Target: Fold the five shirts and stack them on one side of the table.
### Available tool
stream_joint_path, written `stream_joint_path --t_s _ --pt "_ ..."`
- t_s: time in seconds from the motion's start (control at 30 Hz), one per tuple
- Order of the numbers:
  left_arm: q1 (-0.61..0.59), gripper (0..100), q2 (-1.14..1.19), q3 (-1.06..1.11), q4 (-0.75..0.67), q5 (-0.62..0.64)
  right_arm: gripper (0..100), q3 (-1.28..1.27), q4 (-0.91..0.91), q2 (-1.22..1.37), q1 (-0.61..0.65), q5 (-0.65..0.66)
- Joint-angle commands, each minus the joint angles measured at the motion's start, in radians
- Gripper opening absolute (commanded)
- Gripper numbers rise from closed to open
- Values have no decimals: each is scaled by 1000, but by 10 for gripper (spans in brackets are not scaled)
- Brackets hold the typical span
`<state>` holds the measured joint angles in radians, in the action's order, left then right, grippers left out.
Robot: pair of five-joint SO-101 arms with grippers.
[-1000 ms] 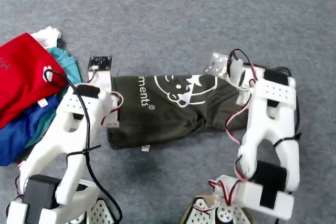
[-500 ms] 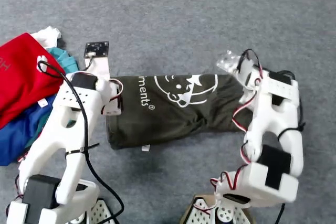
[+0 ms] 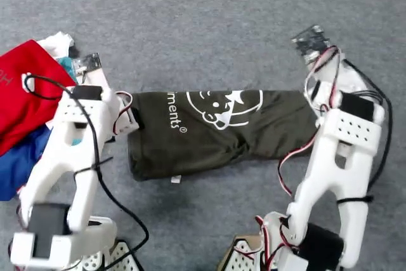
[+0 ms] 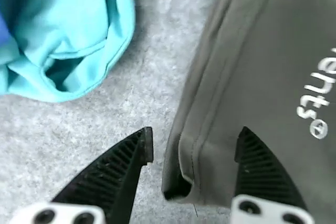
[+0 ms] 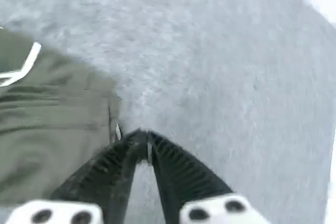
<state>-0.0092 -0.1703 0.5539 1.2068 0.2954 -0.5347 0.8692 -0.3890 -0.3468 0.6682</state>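
A dark olive shirt (image 3: pixel 216 128) with white print lies folded into a long band across the middle of the grey table. My left gripper (image 3: pixel 129 120) is at its left end and open; in the left wrist view (image 4: pixel 194 145) one finger (image 4: pixel 126 163) is just over the table and the other just over the olive shirt (image 4: pixel 252 66), with the shirt's folded edge between them. My right gripper (image 5: pixel 144 142) is shut and raised above the right end of the olive shirt (image 5: pixel 47 124), tips above its corner. Red (image 3: pixel 25 93), blue (image 3: pixel 19 157), teal (image 3: pixel 66 65) and white (image 3: pixel 60 42) shirts are heaped at the left.
The teal shirt (image 4: pixel 63 30) lies crumpled close to my left gripper, with a strip of bare table (image 4: pixel 147 77) between it and the olive shirt. Open grey table (image 3: pixel 209 36) stretches behind the olive shirt and to the right of it (image 5: pixel 236 77).
Both arms have swung outward: the left wrist toward the heap at the left, the right wrist toward the far right. The olive shirt has stayed in place.
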Motion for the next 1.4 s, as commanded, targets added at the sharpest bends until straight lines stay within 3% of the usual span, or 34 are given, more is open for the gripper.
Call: stream_joint_path --t_s 0.0,0.37,0.53,0.7,0.9,1.13,1.23,1.37 --pt "-5 261 125 -71 -28 26 3 2 3 -48 -44 -83" --pt "-12 257 492 -255 -15 28 5 -67 5 -180 -47 -94" --pt "28 175 573 -347 43 46 5 -67 2 -196 -47 -106" --pt "89 22 624 -396 63 -2 5 -68 0 -193 -51 -183" --pt "158 18 627 -459 107 -25 5 -61 -115 -193 -48 -322" --pt "290 19 627 -790 379 -31 5 -65 -407 -193 -79 -680" --pt "385 19 627 -964 488 -55 8 -56 -474 -202 -105 -712" --pt "539 19 636 -1106 514 -71 29 68 -477 -228 -202 -683"
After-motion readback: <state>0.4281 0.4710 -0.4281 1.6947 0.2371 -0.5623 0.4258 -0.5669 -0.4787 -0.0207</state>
